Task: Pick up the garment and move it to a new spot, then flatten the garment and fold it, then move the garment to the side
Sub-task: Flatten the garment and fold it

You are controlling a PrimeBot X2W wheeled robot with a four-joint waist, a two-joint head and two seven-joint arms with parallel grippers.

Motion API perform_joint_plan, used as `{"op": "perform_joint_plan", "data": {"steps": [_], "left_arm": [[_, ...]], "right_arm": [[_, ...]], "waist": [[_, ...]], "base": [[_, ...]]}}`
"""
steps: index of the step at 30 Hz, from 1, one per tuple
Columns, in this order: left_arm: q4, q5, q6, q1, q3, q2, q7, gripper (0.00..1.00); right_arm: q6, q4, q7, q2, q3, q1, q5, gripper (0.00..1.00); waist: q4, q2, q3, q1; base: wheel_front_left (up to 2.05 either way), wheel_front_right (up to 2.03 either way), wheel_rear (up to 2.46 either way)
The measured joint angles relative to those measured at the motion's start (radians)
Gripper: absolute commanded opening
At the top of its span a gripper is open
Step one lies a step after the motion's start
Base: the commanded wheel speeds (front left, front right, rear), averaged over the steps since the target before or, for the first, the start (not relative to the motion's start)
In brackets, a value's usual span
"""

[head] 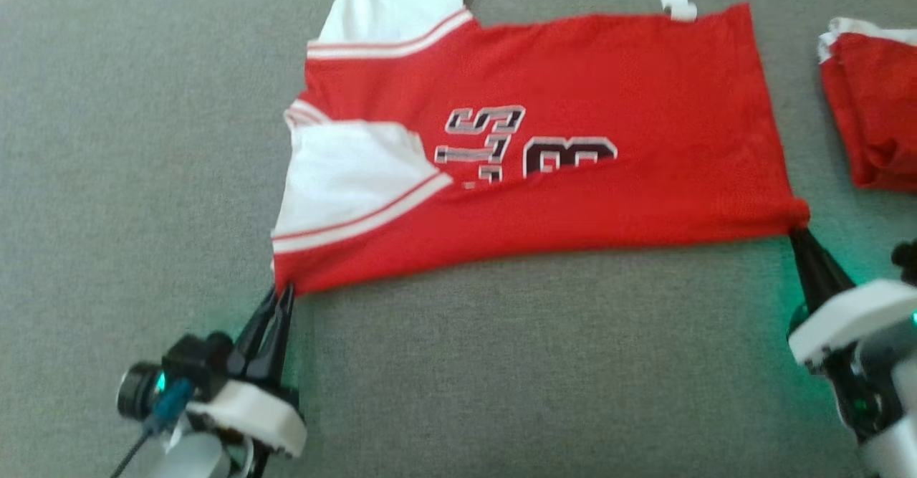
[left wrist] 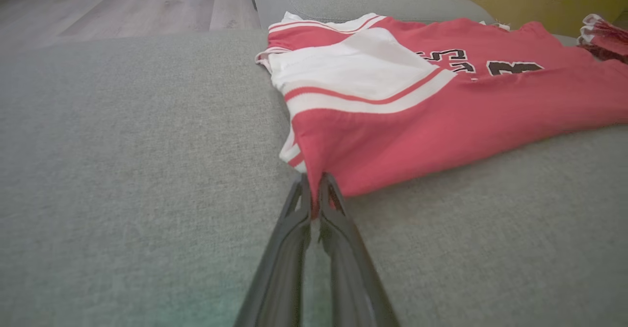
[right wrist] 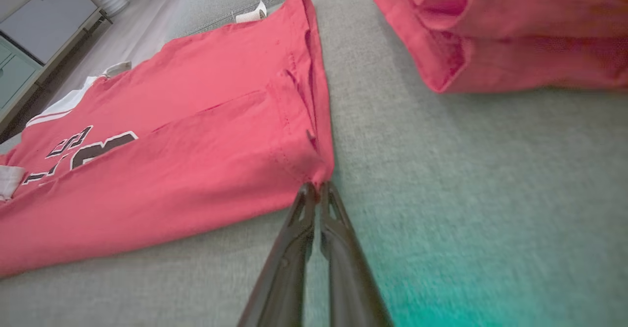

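The garment (head: 573, 198) is a red jersey with white sleeves and dark lettering, partly folded on a grey cushioned surface (head: 501, 363). My left gripper (head: 281, 292) is shut on the jersey's near left corner, and in the left wrist view its closed tips (left wrist: 314, 182) pinch red cloth (left wrist: 441, 116). At the near right corner my right gripper (head: 795, 233) is shut on the hem. The right wrist view has the closed fingers (right wrist: 316, 187) meeting the garment's corner (right wrist: 196, 170).
A second red garment (head: 877, 105) lies folded at the right edge, close to my right arm; it also sits at the top right of the right wrist view (right wrist: 515, 28). Wooden floor (left wrist: 122, 3) lies beyond the cushion's far left edge.
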Motion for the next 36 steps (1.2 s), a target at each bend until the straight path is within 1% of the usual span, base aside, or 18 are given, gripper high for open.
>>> {"op": "perform_joint_plan", "data": {"steps": [6,10,15,20,23,24,25,26,27,28,29,30,33,36], "left_arm": [[-0.064,-0.022,0.018,0.107,-0.002,0.019,0.011,0.00],[-0.117,-0.033,0.032,0.173,-0.010,0.033,0.030,0.00],[-0.169,-0.045,0.050,0.240,-0.021,0.048,0.049,0.00],[-0.198,-0.066,0.051,0.290,-0.039,0.055,0.082,0.00],[-0.199,-0.066,0.051,0.291,-0.042,0.059,0.096,0.00],[-0.199,-0.066,0.051,0.291,-0.044,0.059,0.099,0.00],[-0.199,-0.066,0.050,0.291,-0.048,0.059,0.108,0.00],[-0.198,-0.066,0.050,0.291,-0.055,0.060,0.117,0.00],[-0.195,-0.065,0.050,0.290,-0.064,0.061,0.124,0.31],[-0.190,-0.064,0.050,0.290,-0.069,0.060,0.125,0.47],[-0.187,-0.064,0.050,0.289,-0.069,0.060,0.130,0.90],[-0.184,-0.064,0.051,0.287,-0.069,0.061,0.134,1.00],[-0.186,-0.052,0.072,0.267,-0.068,0.064,0.139,1.00],[-0.220,-0.045,0.087,0.242,-0.062,0.076,0.151,1.00]], "right_arm": [[0.000,-0.079,0.005,-0.015,-0.012,0.126,0.008,0.00],[0.000,-0.138,0.033,-0.025,-0.050,0.229,0.008,0.00],[0.000,-0.205,0.068,-0.024,-0.099,0.341,0.004,0.00],[0.000,-0.253,0.098,-0.005,-0.142,0.397,-0.020,0.00],[0.000,-0.266,0.111,0.007,-0.155,0.408,-0.035,0.00],[0.000,-0.271,0.118,0.011,-0.160,0.410,-0.038,0.25],[0.000,-0.275,0.120,0.015,-0.164,0.412,-0.038,0.78],[0.000,-0.280,0.124,0.021,-0.170,0.414,-0.043,1.00],[0.000,-0.284,0.127,0.030,-0.180,0.418,-0.050,1.00],[0.000,-0.286,0.127,0.037,-0.189,0.422,-0.058,1.00],[0.000,-0.288,0.127,0.038,-0.197,0.424,-0.066,1.00],[0.000,-0.294,0.127,0.038,-0.208,0.424,-0.072,1.00],[0.000,-0.327,0.127,0.040,-0.225,0.423,-0.087,1.00],[0.000,-0.360,0.117,0.051,-0.231,0.419,-0.102,1.00]], "waist": [[-0.007,0.0000,-0.041,-0.0001],[-0.004,0.0000,-0.068,-0.0001],[0.001,0.0000,-0.097,-0.0002],[0.006,0.0000,-0.114,-0.0002],[0.008,0.0000,-0.119,-0.0001],[0.008,0.0000,-0.120,-0.0001],[0.007,0.0000,-0.121,-0.0001],[0.006,0.0000,-0.122,0.0000],[0.005,0.0000,-0.122,-0.0001],[0.004,0.0000,-0.122,-0.0001],[0.002,0.0000,-0.122,0.0000],[0.000,0.0000,-0.122,0.0000],[-0.008,0.0000,-0.120,0.0000],[-0.020,0.0000,-0.114,0.0000]], "base": [[0.00,0.00,0.00],[0.00,0.00,0.00],[0.00,0.00,0.00],[0.00,0.00,0.00],[0.00,0.00,0.00],[0.00,0.00,0.00],[0.00,0.00,0.00],[0.00,0.00,0.00],[0.00,0.00,0.00],[0.00,0.00,0.00],[0.00,0.00,0.00],[0.00,0.00,0.00],[0.00,0.00,0.00],[0.00,0.00,0.00]]}}
